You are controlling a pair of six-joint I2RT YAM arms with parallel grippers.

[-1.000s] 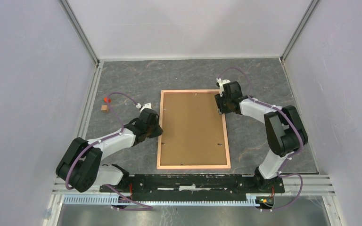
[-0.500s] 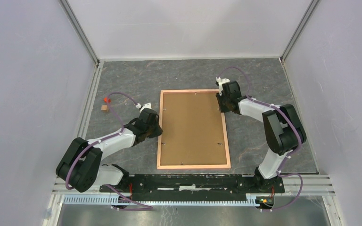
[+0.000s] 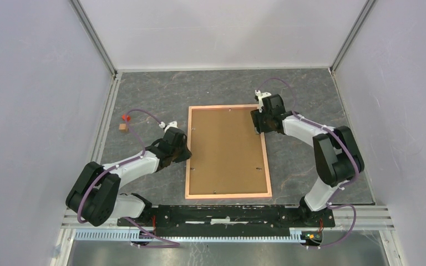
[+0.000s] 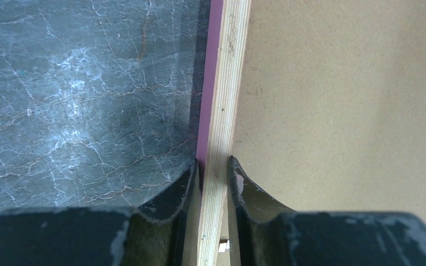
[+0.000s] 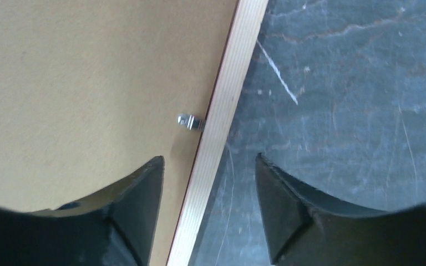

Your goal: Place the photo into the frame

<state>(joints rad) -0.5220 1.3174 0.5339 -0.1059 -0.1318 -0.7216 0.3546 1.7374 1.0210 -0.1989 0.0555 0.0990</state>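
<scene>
The salmon-pink frame [image 3: 227, 195] lies flat on the table with the plain brown backing board [image 3: 227, 149] filling it. The photo is hidden. My left gripper [image 3: 187, 152] is shut on the frame's left rail; in the left wrist view the fingers [image 4: 172, 194] pinch the pale wooden rail [image 4: 224, 100] between them. My right gripper [image 3: 257, 123] is open at the frame's right rail near the far corner. In the right wrist view its jaws stand wide astride the rail [image 5: 227, 111], one over the backing board [image 5: 89, 83], one over the table.
A small metal retaining clip [image 5: 189, 121] sticks out from the right rail over the board. A small brown block with a red piece [image 3: 123, 125] lies at the table's left. Grey walls enclose the dark marbled table [image 3: 310, 94].
My right gripper has shifted slightly left onto the right rail near the far corner. The frame's far end has not visibly moved. The left arm has not moved.
</scene>
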